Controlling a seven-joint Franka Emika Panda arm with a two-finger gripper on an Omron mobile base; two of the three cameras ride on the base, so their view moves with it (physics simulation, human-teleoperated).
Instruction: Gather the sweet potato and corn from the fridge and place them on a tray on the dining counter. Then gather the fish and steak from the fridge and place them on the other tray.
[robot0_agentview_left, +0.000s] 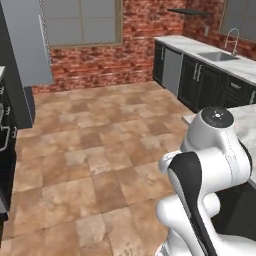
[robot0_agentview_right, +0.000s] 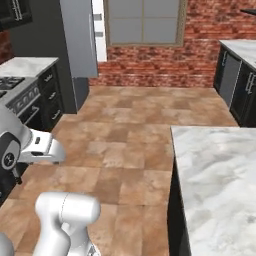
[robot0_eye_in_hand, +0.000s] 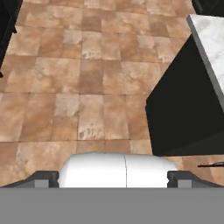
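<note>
fingers (robot0_eye_in_hand: 43, 178) found spread wide apart, empty, pointed down at the tiled floor (robot0_eye_in_hand: 87, 87) beside the dark base of the dining counter (robot0_agentview_right: 220, 175). fridge (robot0_agentview_left: 27, 40) stood open across the room, well apart from the arm (robot0_agentview_left: 210, 165).

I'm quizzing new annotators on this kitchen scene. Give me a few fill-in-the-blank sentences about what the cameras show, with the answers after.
1. The floor is covered in brown ____.
2. The wall under the window is made of red ____.
3. The pincer hangs over the floor with its jaws ____.
4. The dining counter has a white ____ top with grey veins.

Missing words: tiles; brick; open; marble
</note>
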